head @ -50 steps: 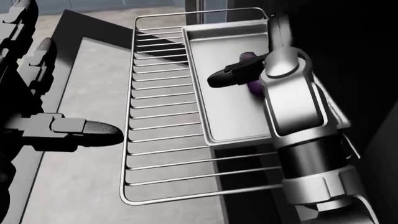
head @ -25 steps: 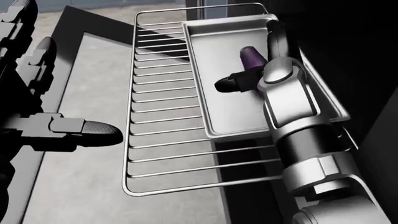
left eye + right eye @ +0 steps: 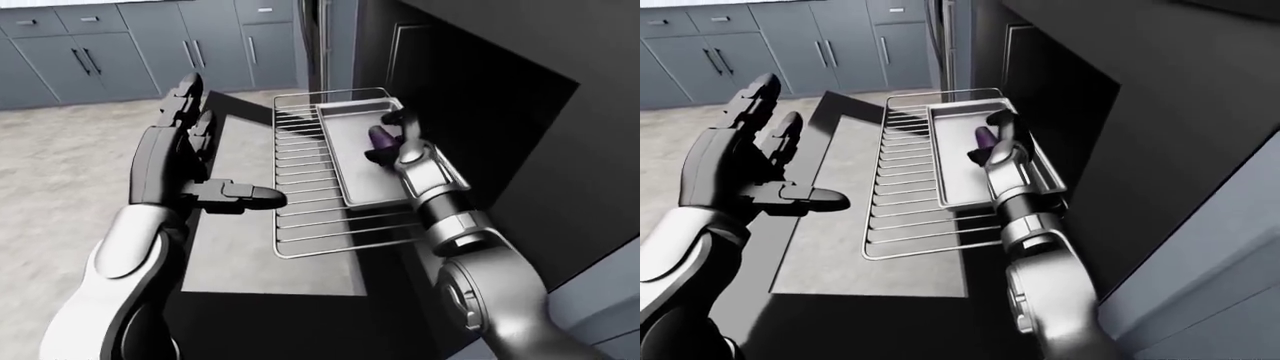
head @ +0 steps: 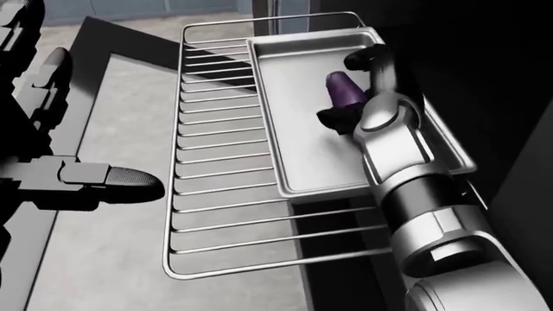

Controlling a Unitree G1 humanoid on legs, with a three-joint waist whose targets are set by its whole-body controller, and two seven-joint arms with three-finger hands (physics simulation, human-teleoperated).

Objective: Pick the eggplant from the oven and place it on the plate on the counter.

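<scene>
The eggplant (image 4: 347,89) lies in the tray (image 4: 303,129) on the pulled-out rack (image 4: 216,194). The right hand (image 4: 358,87) has fingers around it, but I cannot tell if they grip yet. The left hand (image 3: 185,161) is open, holding nothing. Lifting and placing are left. No plate shows. Only the eye views show the cabinets' handles.

Flat, dim render; oven interior (image 3: 480,112) near black, perhaps hiding detail; soft sheen on baking tray (image 4: 303,116); sharp throughout.

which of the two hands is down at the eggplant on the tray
The right hand, its fingers around the purple eggplant on the tray; the left hand hangs open beside the rack.
</scene>
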